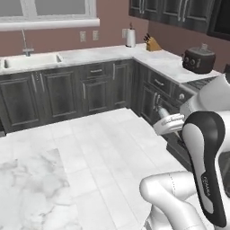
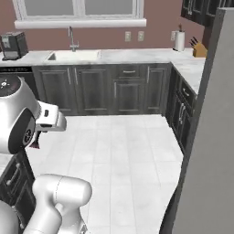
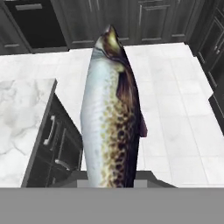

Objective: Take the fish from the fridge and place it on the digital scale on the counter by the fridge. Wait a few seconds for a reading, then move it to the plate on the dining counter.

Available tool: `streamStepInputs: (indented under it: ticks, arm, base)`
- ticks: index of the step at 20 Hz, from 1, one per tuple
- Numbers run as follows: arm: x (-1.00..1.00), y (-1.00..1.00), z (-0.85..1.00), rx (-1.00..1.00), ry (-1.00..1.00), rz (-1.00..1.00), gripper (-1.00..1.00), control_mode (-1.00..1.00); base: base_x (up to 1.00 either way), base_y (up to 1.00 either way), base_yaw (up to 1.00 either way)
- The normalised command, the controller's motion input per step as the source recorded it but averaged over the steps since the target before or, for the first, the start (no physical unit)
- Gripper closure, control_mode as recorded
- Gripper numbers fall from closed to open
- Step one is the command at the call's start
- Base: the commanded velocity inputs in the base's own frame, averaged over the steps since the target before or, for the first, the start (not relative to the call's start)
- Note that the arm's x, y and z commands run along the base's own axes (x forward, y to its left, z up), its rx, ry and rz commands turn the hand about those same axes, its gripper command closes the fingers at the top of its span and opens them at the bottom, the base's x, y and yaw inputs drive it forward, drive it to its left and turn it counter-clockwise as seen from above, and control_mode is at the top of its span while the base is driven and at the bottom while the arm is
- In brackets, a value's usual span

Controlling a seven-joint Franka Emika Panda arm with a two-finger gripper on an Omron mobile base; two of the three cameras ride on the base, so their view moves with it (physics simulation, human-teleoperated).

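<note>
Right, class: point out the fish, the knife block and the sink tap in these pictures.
fish (image 3: pixel 111 118), hand view, middle of its speckled flank.
knife block (image 1: pixel 153 43), left base view, its wooden body.
sink tap (image 2: pixel 71 38), right base view, upright stem.

My arm (image 1: pixel 204 170) is folded upright, wrist level; my jaws are clamped narrow on the fish (image 3: pixel 111 118).

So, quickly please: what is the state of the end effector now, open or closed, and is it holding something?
End effector: closed on the fish, which it holds above the floor.
</note>
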Motion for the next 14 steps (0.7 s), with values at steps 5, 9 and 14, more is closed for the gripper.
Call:
streamStepInputs:
  ticks: [5,9,14]
  arm:
    - [0.0,0.0,0.0,0.0,0.0,0.0,1.0,1.0]
    - [0.0,0.0,0.0,0.0,0.0,0.0,1.0,1.0]
    - [0.0,0.0,0.0,0.0,0.0,0.0,1.0,1.0]
  base:
    - [1.0,-0.15,-0.29]
    - [0.9,-0.01,-0.47]
    - [0.52,0.0,-0.65]
